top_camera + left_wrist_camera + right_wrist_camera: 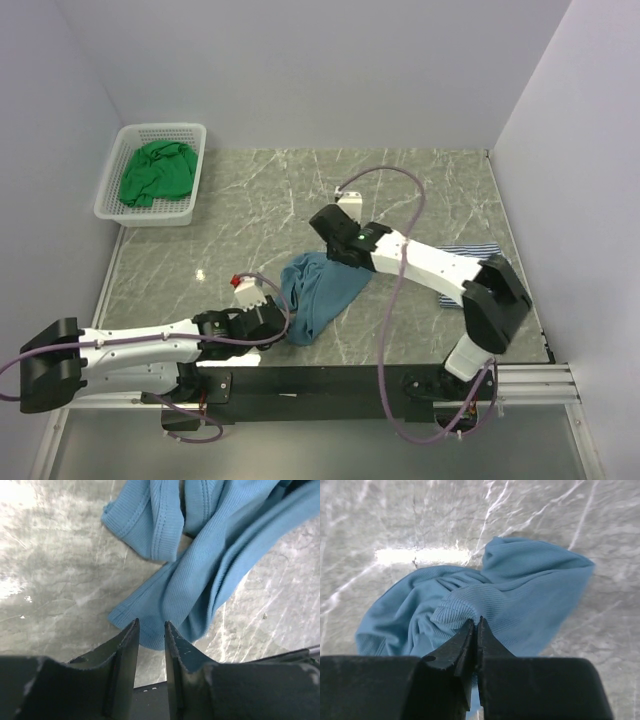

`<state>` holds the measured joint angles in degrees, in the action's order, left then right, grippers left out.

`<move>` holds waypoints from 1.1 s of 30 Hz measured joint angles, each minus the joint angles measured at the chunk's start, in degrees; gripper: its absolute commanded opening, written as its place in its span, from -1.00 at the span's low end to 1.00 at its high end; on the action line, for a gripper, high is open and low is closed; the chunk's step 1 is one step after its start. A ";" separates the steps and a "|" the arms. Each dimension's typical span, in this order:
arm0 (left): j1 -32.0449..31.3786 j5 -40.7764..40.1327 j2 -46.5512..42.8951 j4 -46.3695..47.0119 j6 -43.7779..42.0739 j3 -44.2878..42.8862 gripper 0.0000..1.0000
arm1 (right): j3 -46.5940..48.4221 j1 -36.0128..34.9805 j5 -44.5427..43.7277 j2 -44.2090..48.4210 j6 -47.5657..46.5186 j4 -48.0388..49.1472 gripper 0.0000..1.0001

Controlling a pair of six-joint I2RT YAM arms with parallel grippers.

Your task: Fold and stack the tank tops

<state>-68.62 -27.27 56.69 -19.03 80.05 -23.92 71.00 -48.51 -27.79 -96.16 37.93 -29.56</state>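
The teal-blue tank top lies crumpled on the marble table between the two arms. My right gripper is shut, pinching a ribbed fold of the teal top at its upper edge. At the top's near left side my left gripper stands open with a narrow gap. A hem of the teal cloth lies just past its fingertips. The bright green tank top is bunched in the basket. The striped tank top lies at the right, mostly hidden behind the right arm.
A white lattice basket stands at the far left corner of the table. The table's dark front rail runs just in front of the left gripper. Walls close the table in on the left, back and right.
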 measured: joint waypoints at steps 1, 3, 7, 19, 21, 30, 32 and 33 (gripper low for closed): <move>0.00 -0.24 0.37 -0.63 -0.04 -0.57 -0.35 | -1.11 0.00 -0.22 1.90 0.17 0.00 -0.88; 0.00 -0.92 2.05 -2.05 -0.26 -1.81 -0.25 | -3.87 0.00 -0.44 5.97 0.55 0.24 -0.88; 0.00 -1.09 4.92 -3.80 -1.11 -2.80 -0.15 | -11.10 0.00 -1.38 14.16 1.95 0.37 -0.88; -0.04 0.46 10.25 -1.20 -5.95 -3.04 -0.10 | -37.05 1.42 0.81 40.96 10.03 -1.40 -0.14; -0.04 0.42 11.47 -0.81 -6.12 -3.74 -0.13 | -38.66 1.46 1.44 43.39 11.04 -1.55 0.03; -0.04 -0.44 15.96 0.20 -6.78 -5.90 -0.75 | -39.87 1.53 2.16 46.99 13.57 -2.40 0.19; -0.04 -0.61 16.35 0.50 -6.75 -6.05 -0.94 | -40.13 1.53 2.14 46.21 13.92 -2.43 0.20; -0.04 -0.61 16.35 0.52 -6.82 -6.08 -0.99 | -40.30 1.53 2.14 45.62 14.19 -2.51 0.20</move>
<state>-68.66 -27.88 73.03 -18.50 73.23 -30.00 30.70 -46.98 -25.65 -50.54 52.12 -32.08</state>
